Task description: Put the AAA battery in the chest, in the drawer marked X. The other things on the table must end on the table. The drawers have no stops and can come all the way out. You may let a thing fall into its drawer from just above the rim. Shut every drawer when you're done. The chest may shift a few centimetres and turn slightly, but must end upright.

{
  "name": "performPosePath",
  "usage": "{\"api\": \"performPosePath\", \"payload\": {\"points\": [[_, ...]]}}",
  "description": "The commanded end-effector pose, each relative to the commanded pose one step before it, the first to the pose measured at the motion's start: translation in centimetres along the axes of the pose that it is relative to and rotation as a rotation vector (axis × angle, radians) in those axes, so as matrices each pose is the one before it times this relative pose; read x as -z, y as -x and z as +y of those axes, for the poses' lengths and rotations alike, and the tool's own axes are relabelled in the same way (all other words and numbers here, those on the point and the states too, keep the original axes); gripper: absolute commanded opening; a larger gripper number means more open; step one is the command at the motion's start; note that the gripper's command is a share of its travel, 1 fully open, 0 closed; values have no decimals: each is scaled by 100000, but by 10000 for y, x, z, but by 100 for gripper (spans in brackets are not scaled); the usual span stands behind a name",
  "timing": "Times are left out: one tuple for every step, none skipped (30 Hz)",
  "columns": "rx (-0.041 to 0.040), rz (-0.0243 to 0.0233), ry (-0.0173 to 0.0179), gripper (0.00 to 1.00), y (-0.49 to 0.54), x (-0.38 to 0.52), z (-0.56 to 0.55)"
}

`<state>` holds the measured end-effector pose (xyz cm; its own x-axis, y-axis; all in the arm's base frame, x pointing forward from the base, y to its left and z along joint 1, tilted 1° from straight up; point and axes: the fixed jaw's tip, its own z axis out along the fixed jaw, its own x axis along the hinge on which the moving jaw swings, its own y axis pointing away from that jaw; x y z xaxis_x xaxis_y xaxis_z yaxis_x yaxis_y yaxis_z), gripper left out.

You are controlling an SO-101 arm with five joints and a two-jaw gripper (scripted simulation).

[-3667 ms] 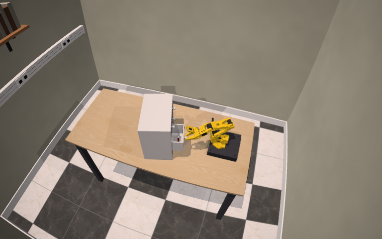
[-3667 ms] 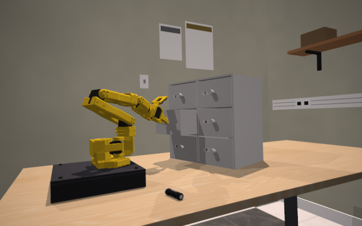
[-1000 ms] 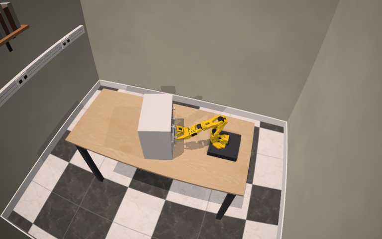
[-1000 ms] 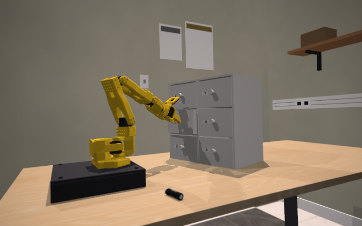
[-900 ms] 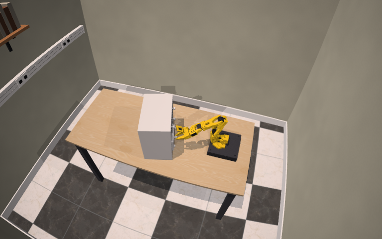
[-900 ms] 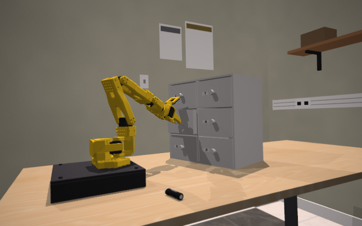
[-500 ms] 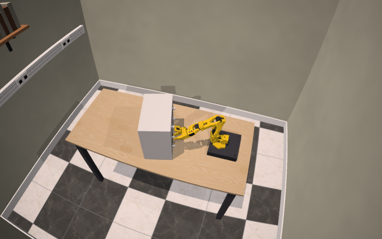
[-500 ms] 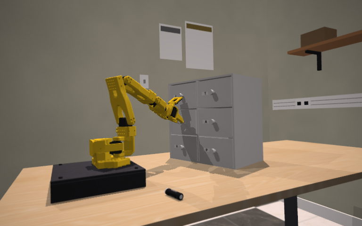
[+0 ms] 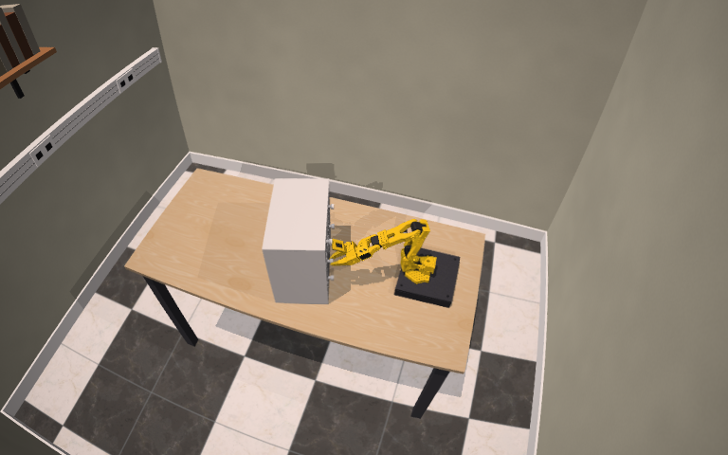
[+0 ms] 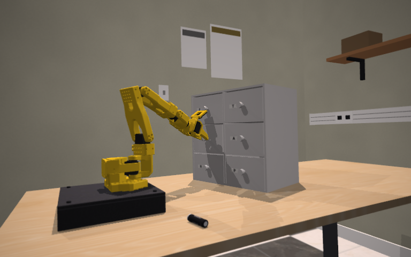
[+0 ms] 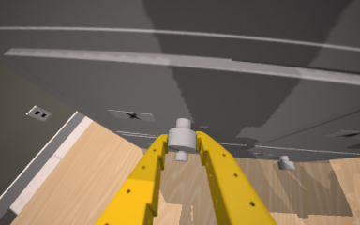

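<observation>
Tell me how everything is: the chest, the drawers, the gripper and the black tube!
Chest: upright.
Drawer marked X: shut, or nearly.
Other five drawers: shut.
Gripper: shut on X's knob.
Black tube: lying on its side.

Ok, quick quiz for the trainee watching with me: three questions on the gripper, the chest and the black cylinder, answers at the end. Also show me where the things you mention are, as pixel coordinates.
1. Which letter labels the drawer whose knob (image 11: pixel 182 139) is between the fingers of the gripper (image 9: pixel 332 254) (image 10: pixel 207 125) (image 11: pixel 182 136)?
A) T
B) X
C) P
2. True or false: the black cylinder (image 10: pixel 197 220) stands on end.
3. Fill in: the chest (image 9: pixel 295 214) (image 10: pixel 281 136) (image 11: pixel 94 80) has ___ drawers.

Key: 1 B; 2 false; 3 six
</observation>
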<state>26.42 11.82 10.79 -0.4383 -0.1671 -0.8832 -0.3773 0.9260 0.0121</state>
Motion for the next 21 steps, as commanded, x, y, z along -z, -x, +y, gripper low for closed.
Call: {"api": "performPosePath", "payload": {"points": [[-124, -217, 182, 0, 599, 343, 368], [0, 1, 0, 0, -1, 0, -1], [0, -1, 0, 0, 1, 0, 1], [0, 0, 0, 0, 0, 0, 0], [0, 0, 0, 0, 0, 0, 0], [0, 1, 0, 1, -1, 0, -1], [0, -1, 0, 2, 1, 0, 1], [0, 1, 0, 2, -1, 0, -1], [0, -1, 0, 3, 1, 0, 1], [0, 1, 0, 4, -1, 0, -1], [0, -1, 0, 5, 1, 0, 1], [0, 1, 0, 6, -1, 0, -1], [0, -1, 0, 6, 1, 0, 1], [0, 1, 0, 7, -1, 0, -1], [0, -1, 0, 8, 1, 0, 1], [0, 1, 0, 9, -1, 0, -1], [0, -1, 0, 10, 1, 0, 1], [0, 1, 0, 10, -1, 0, -1], [0, -1, 0, 11, 1, 0, 1], [0, 1, 0, 12, -1, 0, -1], [0, 0, 0, 12, 0, 0, 0]]}}
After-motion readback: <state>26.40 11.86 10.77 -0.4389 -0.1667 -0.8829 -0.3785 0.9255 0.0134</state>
